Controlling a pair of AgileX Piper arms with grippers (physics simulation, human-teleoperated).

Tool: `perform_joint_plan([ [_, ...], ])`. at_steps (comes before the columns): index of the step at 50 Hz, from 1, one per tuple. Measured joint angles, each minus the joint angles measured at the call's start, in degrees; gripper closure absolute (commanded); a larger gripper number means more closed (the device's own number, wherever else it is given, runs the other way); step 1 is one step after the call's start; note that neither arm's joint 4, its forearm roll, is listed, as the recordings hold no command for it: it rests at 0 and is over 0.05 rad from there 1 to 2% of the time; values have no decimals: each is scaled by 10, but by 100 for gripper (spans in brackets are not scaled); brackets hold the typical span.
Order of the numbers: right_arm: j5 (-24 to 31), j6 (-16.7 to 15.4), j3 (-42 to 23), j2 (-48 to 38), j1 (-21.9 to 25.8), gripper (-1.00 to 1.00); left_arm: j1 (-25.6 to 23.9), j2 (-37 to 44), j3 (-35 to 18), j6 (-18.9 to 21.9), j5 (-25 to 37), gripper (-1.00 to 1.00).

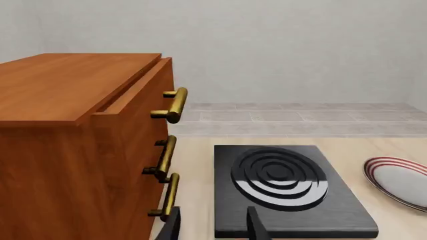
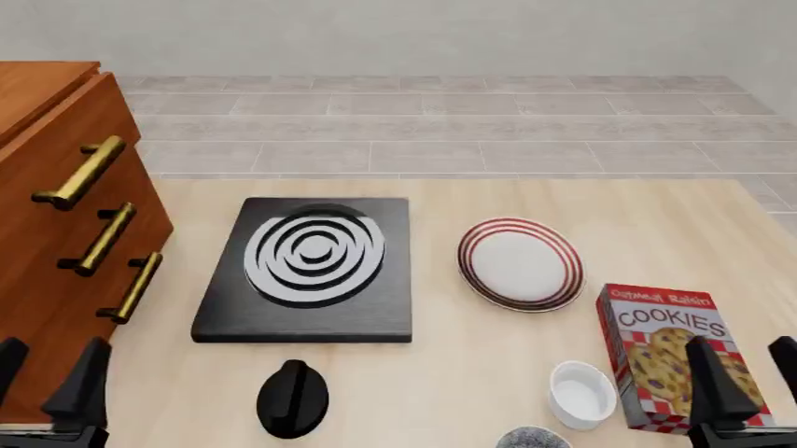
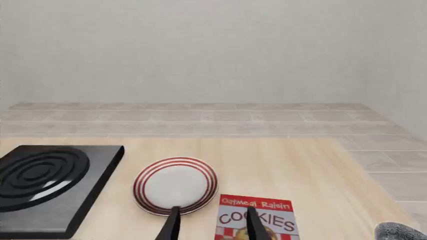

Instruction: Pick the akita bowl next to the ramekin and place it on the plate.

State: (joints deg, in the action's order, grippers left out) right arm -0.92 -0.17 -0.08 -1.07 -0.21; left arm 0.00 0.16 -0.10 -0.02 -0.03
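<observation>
the akita bowl (image 2: 533, 438) is barely peeking in at the front view's bottom edge, around 9 o'clock of the right gripper (image 2: 745, 392), whose 2 fingers sit wide apart, empty.

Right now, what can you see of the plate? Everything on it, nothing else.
The plate is round and white, with thin red concentric rings around its rim and a plain white centre, glazed-looking. It lies flat and empty on the wooden table, right of the black stove and beyond the cookie box and white ramekin, touching none of them. No gripper is on it. Its edge also shows in the left wrist view.
</observation>
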Motion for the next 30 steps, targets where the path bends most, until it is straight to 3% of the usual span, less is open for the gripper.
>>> perform_joint_plan([
  [30,10,-23,-3,-4,7,-100,0,2,-1,0,0,-100],
])
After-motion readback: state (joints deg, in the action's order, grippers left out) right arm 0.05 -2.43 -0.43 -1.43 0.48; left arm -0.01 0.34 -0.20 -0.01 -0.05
